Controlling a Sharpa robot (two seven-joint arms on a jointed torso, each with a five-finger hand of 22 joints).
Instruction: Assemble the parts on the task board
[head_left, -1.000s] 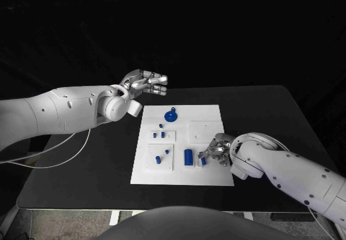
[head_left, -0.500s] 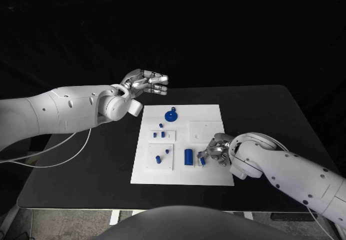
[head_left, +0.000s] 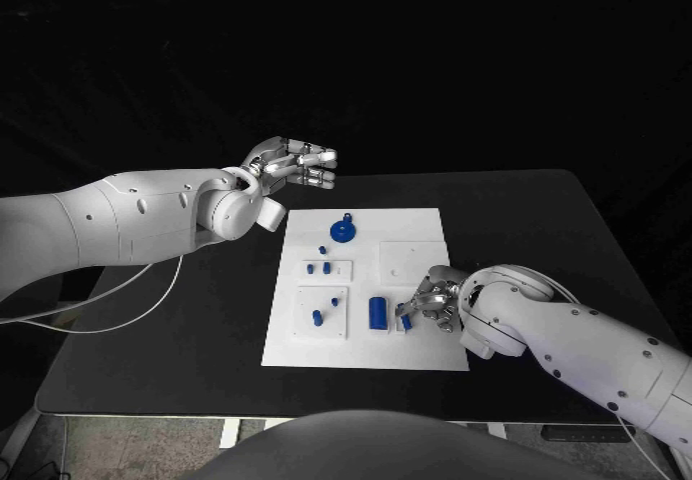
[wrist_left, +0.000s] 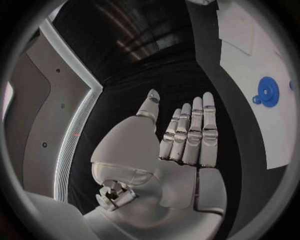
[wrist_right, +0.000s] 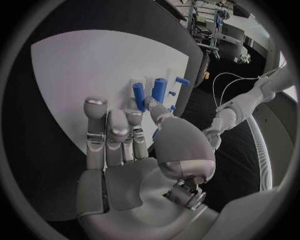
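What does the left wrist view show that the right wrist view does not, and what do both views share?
Left wrist view alone: the left hand, flat with fingers straight and holding nothing, and a blue gear on the white board.
Right wrist view alone: the right hand over the board's near end, a small blue piece by its thumb, and blue pegs standing beyond the fingers.
Both: the white board on the black table.

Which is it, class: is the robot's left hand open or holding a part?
Open. The silver left hand, hovering off the white task board, shows straight, bare fingers and an empty palm in its wrist view.
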